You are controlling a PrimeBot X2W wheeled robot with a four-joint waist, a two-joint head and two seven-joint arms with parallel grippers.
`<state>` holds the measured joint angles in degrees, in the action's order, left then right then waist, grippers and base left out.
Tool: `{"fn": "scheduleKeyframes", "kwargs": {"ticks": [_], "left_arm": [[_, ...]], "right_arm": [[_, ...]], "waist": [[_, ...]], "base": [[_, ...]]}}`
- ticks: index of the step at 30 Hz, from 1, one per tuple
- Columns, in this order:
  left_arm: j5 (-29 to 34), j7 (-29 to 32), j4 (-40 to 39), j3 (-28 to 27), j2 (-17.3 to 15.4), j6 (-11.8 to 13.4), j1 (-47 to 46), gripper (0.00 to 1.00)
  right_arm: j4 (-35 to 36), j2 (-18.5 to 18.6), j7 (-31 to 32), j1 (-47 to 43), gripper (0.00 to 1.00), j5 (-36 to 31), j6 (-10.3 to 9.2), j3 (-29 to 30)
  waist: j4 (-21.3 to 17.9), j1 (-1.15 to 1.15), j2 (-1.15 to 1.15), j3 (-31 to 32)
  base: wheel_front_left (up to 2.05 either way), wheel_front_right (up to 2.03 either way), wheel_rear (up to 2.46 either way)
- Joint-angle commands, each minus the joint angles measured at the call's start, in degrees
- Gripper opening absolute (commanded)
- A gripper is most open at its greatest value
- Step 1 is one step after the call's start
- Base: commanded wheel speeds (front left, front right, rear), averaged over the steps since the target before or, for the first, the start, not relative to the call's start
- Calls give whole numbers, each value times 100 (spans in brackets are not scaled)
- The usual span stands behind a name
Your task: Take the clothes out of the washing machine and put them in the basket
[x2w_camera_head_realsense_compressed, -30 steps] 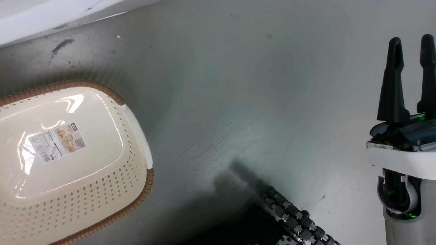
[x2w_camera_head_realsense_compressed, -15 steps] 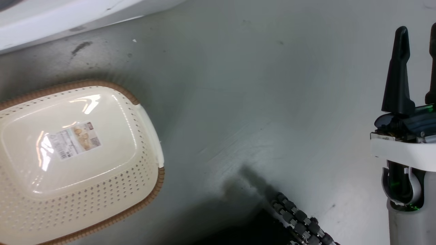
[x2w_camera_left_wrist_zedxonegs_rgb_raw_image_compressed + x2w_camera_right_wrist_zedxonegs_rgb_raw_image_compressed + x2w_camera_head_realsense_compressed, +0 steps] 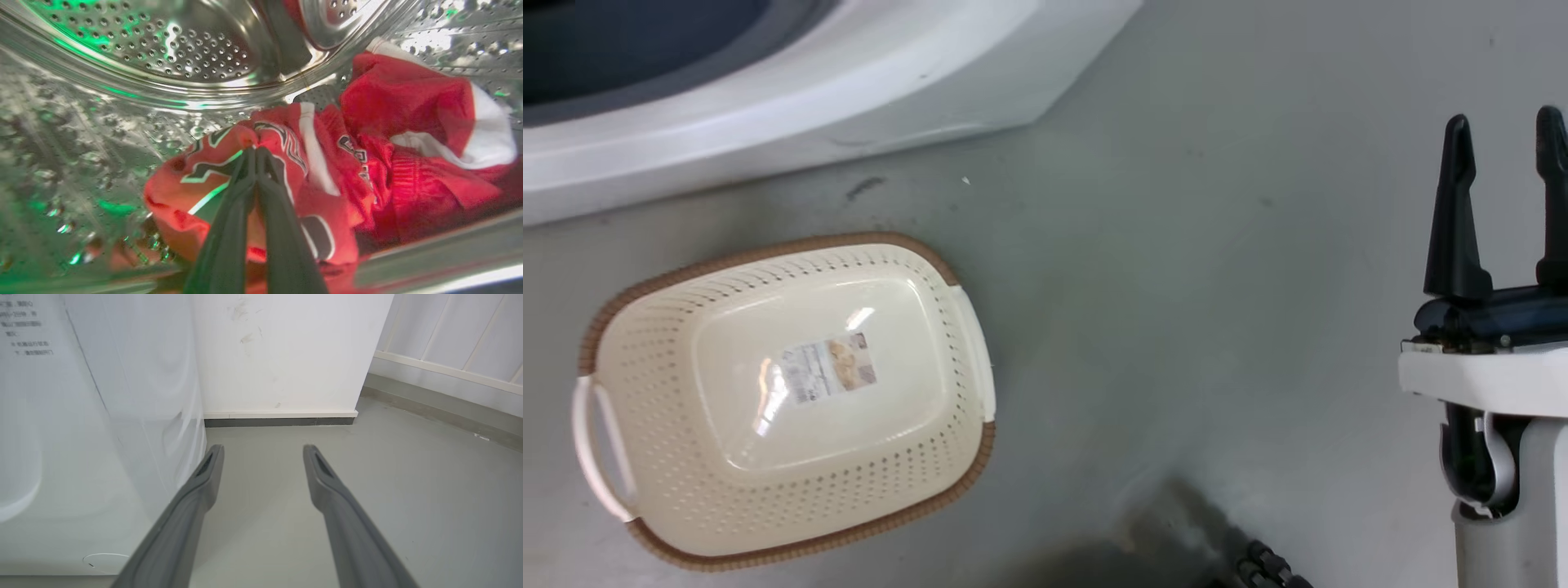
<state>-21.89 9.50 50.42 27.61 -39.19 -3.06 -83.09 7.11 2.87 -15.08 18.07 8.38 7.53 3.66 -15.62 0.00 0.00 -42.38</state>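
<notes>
Inside, left gripper (image 3: pixel 255 153) tight on clothes (image 3: pixel 367 171); overhead, basket (image 3: pixel 849 500) near washing machine (image 3: pixel 849 106)

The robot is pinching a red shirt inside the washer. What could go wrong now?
The left gripper pinches only a small fold of the red jersey with its tips, so the fabric might slip out. The jerseys lie bunched together in the drum, so the second jersey may drag out and drop on the floor. The basket looks small beside the washing machine, so a jersey could hang over its rim.
</notes>
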Motion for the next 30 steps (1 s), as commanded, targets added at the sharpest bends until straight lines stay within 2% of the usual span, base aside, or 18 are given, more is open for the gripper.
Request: {"fn": "scheduleKeyframes", "kwargs": {"ticks": [1, 8, 13, 19, 27, 30], "left_arm": [[-45, -229, 69, -4, 75, 8, 242, 0], [-314, -1600, 213, -31, 765, 158, 1355, 0], [-385, -2219, -15, -4, 1110, 308, 2055, 0], [-402, -2449, -820, -93, 1254, 560, 2915, 0], [-240, -2481, -2603, -276, 1206, 999, 4268, 0], [-272, -2483, -3202, -268, 1286, 1170, 4736, 0]], "right_arm": [[-36, 1, -14, -102, 100, -50, -8, 21], [-178, 1, -14, -429, 100, -344, -7, 119], [-265, 1, -14, -694, 100, -549, -7, 68], [-293, 0, -14, -920, 100, -643, -7, 108], [-383, -1, -14, -1269, 100, -656, -7, 158], [-383, -1, -14, -1382, 100, -649, -7, 220]], "waist": [[334, 0, 0, 476], [712, 0, 0, 1286], [904, 0, 0, 1818], [1080, 0, 0, 2307], [1276, 0, 0, 2942], [1368, 0, 0, 3075]], "base": [[0, 0, 0], [0, 0, 0], [0, 0, 0], [0, 0, 0], [0, 0, 0], [0, 0, 0]]}}
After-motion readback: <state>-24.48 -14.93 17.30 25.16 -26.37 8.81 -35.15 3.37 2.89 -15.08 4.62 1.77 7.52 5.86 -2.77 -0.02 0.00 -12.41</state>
